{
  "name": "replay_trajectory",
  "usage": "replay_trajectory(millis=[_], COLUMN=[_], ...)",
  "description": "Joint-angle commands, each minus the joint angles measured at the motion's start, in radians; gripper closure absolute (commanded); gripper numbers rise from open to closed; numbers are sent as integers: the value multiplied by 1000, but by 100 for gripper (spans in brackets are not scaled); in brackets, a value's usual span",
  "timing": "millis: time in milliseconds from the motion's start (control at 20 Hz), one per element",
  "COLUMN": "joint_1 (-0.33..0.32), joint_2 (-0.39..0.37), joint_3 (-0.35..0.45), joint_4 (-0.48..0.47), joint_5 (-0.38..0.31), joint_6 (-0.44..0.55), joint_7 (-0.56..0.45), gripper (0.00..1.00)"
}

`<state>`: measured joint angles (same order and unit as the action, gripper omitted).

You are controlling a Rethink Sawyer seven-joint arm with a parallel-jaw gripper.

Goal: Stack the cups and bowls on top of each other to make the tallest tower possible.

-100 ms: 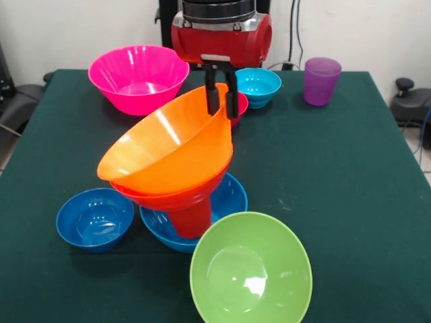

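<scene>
The tower stands at centre front: a sky-blue bowl [233,194] on the table, an orange-red cup [192,221] upside down in it, then a red-orange bowl [165,197] and an orange bowl [168,145] nested on top. Both upper bowls tilt steeply, with their mouths facing the front left. My gripper [221,95] comes down from above and is shut on the orange bowl's raised far rim, one finger inside and one outside. A purple cup [320,79] stands upright at the far right.
A large pink bowl [138,77] sits far left. A cyan bowl [259,84] and a magenta-red bowl [240,105], half hidden, are behind the tower. A dark blue bowl [94,219] is front left, and a lime green bowl [250,272] is at the front edge of the green table [357,202].
</scene>
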<state>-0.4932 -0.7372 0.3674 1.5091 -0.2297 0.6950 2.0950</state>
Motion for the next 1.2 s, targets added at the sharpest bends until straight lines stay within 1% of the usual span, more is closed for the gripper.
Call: replay_trajectory(millis=[50,250,500,1200], joint_1=[-2,3,13,19], joint_2=[34,47,65,92], joint_3=[77,87,97,98], joint_4=[61,36,19,50], joint_5=[-93,-108,-104,-102], joint_6=[-50,-34,-30,-81], joint_7=[-175,-175,-147,-77], gripper=[0,0,0,0])
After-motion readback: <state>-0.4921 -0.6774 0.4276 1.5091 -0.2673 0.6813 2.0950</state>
